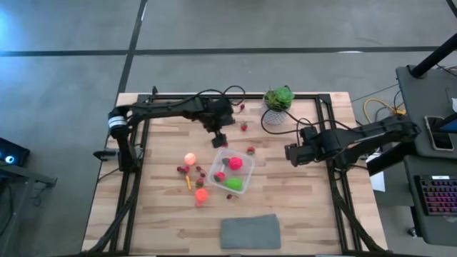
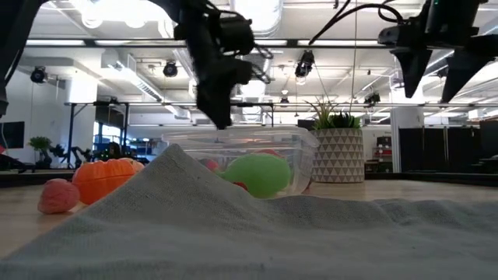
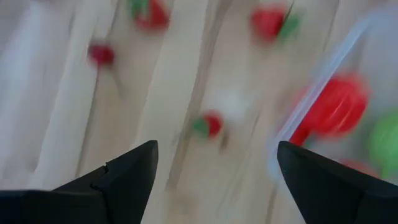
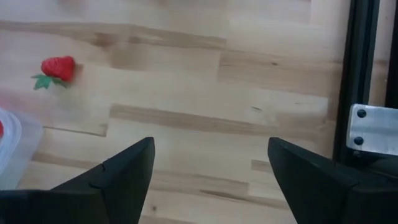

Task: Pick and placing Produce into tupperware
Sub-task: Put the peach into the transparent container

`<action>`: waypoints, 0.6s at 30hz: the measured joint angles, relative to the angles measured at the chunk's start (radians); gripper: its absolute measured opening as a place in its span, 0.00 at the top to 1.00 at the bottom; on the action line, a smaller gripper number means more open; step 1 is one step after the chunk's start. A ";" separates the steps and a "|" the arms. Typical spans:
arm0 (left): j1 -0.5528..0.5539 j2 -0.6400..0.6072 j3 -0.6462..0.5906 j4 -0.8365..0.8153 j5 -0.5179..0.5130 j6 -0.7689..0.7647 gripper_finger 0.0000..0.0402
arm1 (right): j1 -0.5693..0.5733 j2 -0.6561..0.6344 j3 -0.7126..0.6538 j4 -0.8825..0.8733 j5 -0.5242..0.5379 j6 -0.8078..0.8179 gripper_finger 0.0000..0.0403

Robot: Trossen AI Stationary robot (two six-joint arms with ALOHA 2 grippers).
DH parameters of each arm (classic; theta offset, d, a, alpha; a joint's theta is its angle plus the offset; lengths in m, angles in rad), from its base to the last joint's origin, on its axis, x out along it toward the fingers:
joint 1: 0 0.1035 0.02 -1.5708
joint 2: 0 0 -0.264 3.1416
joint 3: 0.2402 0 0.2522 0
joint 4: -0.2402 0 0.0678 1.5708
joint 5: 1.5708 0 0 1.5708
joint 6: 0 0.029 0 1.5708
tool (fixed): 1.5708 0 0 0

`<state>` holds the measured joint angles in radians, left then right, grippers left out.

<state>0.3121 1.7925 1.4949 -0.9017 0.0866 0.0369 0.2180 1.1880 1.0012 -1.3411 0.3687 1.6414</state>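
The tupperware stands near the middle of the table and already holds a red piece and a green piece, so I judge the task is partly done. Much produce is not yet inside: a peach-yellow piece, an orange piece and several dark berries lie beside the tub toward the left arm's side, and one strawberry lies just beside its far corner. The left gripper hangs over the tub's far corner, its jaws open and empty; its wrist view is blurred, so perhaps it is moving, but I cannot be sure. It seems to be between pieces and about to choose the next one. The right gripper waits with open, empty jaws, well apart from the tub, and its wrist view shows the strawberry. The next move asks the left gripper to go above one loose piece, descend around it and close.
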 joint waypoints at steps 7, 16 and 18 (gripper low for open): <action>-0.041 -0.161 -0.213 -0.045 0.005 0.095 0.22 | 0.000 -0.045 -0.047 0.021 -0.001 0.000 0.25; -0.093 -0.444 -0.504 0.045 -0.087 -0.168 0.22 | 0.000 -0.061 -0.074 0.048 0.021 -0.001 0.25; -0.102 -0.487 -0.542 0.056 -0.103 -0.188 0.22 | -0.001 -0.063 -0.074 0.052 0.026 -0.006 0.24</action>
<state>0.2103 1.3057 0.9529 -0.8454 -0.0159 -0.1512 0.2168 1.1248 0.9268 -1.2890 0.3949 1.6355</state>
